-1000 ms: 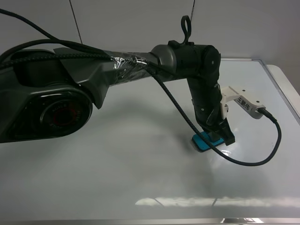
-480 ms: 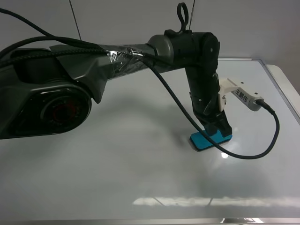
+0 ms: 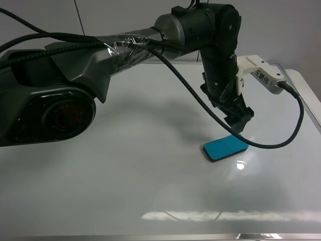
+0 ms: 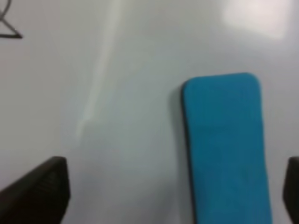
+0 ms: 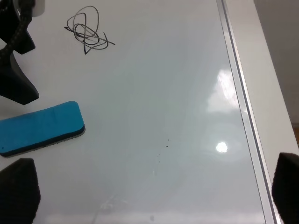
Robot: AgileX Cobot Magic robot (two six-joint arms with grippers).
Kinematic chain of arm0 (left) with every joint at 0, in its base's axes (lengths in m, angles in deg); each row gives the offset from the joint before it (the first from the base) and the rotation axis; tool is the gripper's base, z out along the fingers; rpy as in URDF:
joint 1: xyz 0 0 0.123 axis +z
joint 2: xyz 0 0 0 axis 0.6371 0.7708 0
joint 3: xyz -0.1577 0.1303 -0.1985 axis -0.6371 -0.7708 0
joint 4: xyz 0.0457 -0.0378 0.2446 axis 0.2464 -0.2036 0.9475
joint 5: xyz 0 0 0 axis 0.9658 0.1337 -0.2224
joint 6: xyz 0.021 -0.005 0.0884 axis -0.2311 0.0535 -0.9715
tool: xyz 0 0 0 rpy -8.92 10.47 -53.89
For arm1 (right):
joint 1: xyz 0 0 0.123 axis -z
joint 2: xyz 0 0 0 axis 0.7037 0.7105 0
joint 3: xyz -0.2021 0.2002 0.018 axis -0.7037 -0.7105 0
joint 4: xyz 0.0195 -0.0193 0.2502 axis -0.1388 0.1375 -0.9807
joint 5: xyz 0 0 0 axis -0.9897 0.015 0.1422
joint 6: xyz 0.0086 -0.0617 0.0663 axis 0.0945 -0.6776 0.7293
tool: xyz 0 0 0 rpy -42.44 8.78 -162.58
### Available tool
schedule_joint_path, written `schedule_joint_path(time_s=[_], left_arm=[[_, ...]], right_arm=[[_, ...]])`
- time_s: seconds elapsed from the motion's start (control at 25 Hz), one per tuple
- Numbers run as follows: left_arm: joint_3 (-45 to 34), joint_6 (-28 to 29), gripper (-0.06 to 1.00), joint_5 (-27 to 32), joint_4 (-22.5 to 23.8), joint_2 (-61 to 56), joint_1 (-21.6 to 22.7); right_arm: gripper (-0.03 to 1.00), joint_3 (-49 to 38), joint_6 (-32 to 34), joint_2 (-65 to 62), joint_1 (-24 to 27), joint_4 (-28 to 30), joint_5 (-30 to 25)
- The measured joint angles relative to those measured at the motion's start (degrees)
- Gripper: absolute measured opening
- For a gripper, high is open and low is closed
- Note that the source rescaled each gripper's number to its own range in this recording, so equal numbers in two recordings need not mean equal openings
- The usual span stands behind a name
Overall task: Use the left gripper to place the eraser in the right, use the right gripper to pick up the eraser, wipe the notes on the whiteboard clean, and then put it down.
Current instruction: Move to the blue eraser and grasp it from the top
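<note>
Exterior high: teal-blue rounded eraser block (image 3: 225, 147) lies flat on the glossy white silver-framed whiteboard (image 3: 125, 175), left fingers (image 3: 239, 120) apart just above it. Left wrist: same deal, nothing clamped. Right wrist: right fingers (image 5: 16, 191) wide apart too, and they might skid off that low block.

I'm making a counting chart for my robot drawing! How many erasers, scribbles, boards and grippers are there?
eraser: 1
scribble: 1
whiteboard: 1
grippers: 2, the left gripper and the right gripper
Total: 5
</note>
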Motion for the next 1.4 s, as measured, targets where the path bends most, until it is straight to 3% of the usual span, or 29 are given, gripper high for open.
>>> schedule_joint_path(time_s=[0.12, 0.44, 0.56, 0.72, 1.04, 1.4], left_arm=[[0.0, 0.38, 0.99, 0.0, 0.54, 0.0, 0.0], [0.0, 0.63, 1.0, 0.0, 0.69, -0.06, 0.21], [0.0, 1.26, 1.0, 0.05, 0.64, -0.75, 1.79], [0.0, 2.18, 1.0, 0.14, 0.58, -4.52, 7.29], [0.0, 3.42, 1.0, 2.56, -3.17, -16.2, 26.9], [-3.89, 12.24, 1.0, 3.31, -18.2, -29.35, 55.71]], right_arm=[[1.0, 0.0, 0.0, 0.0, 0.0, 0.0, 0.0], [1.0, 0.0, 0.0, 0.0, 0.0, 0.0, 0.0], [1.0, 0.0, 0.0, 0.0, 0.0, 0.0, 0.0], [1.0, 0.0, 0.0, 0.0, 0.0, 0.0, 0.0], [1.0, 0.0, 0.0, 0.0, 0.0, 0.0, 0.0], [1.0, 0.0, 0.0, 0.0, 0.0, 0.0, 0.0]])
